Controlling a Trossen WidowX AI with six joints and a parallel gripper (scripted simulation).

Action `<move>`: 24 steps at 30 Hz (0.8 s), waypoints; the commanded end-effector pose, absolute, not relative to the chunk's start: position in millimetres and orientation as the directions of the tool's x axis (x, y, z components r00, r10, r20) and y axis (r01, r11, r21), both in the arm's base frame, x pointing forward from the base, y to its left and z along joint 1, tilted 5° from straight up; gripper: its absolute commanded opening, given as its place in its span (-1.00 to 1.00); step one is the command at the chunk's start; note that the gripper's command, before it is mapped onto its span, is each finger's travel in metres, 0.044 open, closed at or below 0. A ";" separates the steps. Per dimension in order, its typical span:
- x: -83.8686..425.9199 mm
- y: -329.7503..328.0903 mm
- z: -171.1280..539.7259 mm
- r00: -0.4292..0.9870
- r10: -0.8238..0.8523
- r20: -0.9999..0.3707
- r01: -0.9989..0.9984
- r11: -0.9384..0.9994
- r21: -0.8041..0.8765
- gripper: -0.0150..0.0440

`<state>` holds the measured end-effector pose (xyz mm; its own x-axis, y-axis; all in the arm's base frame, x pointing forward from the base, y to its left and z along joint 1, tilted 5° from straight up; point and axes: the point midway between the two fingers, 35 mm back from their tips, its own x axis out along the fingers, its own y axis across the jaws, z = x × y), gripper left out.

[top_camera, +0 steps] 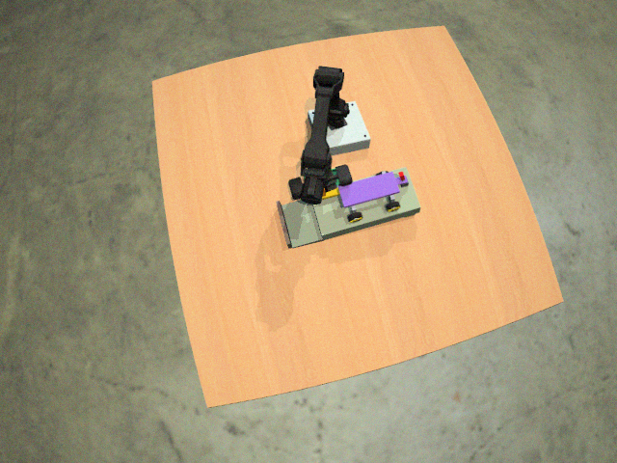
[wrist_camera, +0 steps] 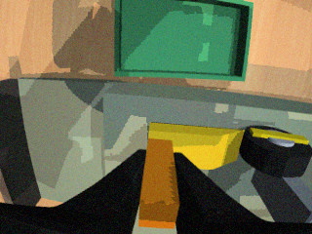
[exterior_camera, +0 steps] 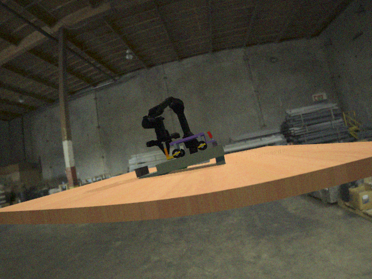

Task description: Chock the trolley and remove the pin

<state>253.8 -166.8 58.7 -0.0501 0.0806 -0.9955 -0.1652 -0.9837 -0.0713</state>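
Observation:
My gripper (wrist_camera: 159, 158) (exterior_camera: 165, 149) is shut on the upright orange handle (wrist_camera: 158, 185) of the yellow chock (wrist_camera: 205, 146) (top_camera: 331, 192) (exterior_camera: 169, 157). The chock is low at the ramp (top_camera: 334, 227) (exterior_camera: 195, 158) (wrist_camera: 122, 109), its narrow end at the downhill side of the trolley's arm-side lower wheel (wrist_camera: 273, 156). They look touching or nearly so. The black rubber base is hidden, so I cannot tell whether it rests flat. The purple trolley (top_camera: 371, 189) (exterior_camera: 186, 139) stands on the ramp. The red-headed stop pin (top_camera: 401, 176) (exterior_camera: 209, 134) is in at its uphill end. The green tray (wrist_camera: 161, 54) is empty.
The tray lies on the table (top_camera: 373, 299) beside the ramp, on the arm's side. A dark end board (top_camera: 283, 224) (exterior_camera: 142, 172) (wrist_camera: 19, 141) stands across the ramp's downhill end. The arm's pale base plate (top_camera: 355, 124) is behind the ramp.

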 end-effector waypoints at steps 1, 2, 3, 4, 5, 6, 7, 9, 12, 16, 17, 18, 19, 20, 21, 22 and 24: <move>253.9 -166.9 58.6 -0.050 0.081 -0.995 -0.164 -0.984 -0.072 -0.49; 253.9 -166.9 58.6 -0.050 0.081 -0.995 -0.164 -0.984 -0.072 -0.49; 253.9 -166.9 58.6 -0.050 0.081 -0.995 -0.164 -0.984 -0.072 -0.49; 253.9 -166.9 58.6 -0.050 0.081 -0.995 -0.164 -0.984 -0.072 -0.49; 253.9 -166.9 58.6 -0.050 0.081 -0.995 -0.164 -0.984 -0.072 -0.40; 253.9 -166.9 58.6 -0.050 0.081 -0.995 -0.164 -0.984 -0.072 -0.31; 253.9 -166.9 58.6 -0.050 0.081 -0.995 -0.164 -0.984 -0.072 -0.22; 253.9 -166.9 58.6 -0.050 0.081 -0.995 -0.164 -0.984 -0.072 -0.05; 253.9 -166.9 58.6 -0.050 0.081 -0.995 -0.164 -0.984 -0.072 0.15; 254.3 -167.6 64.7 -0.050 0.083 -0.995 -0.165 -0.984 -0.074 0.15; 254.4 -168.1 68.8 -0.051 0.085 -0.995 -0.165 -0.983 -0.075 0.15; 254.3 -168.5 73.8 -0.051 0.086 -0.995 -0.166 -0.983 -0.077 0.15; 254.2 -168.7 78.3 -0.051 0.088 -0.995 -0.166 -0.983 -0.078 0.15; 254.1 -169.0 82.1 -0.051 0.088 -0.995 -0.167 -0.983 -0.078 0.15; 253.9 -169.2 85.1 -0.051 0.088 -0.995 -0.167 -0.983 -0.079 0.15; 254.1 -169.6 88.3 -0.051 0.089 -0.995 -0.167 -0.983 -0.079 0.15; 254.7 -170.5 96.2 -0.051 0.089 -0.995 -0.167 -0.983 -0.079 0.15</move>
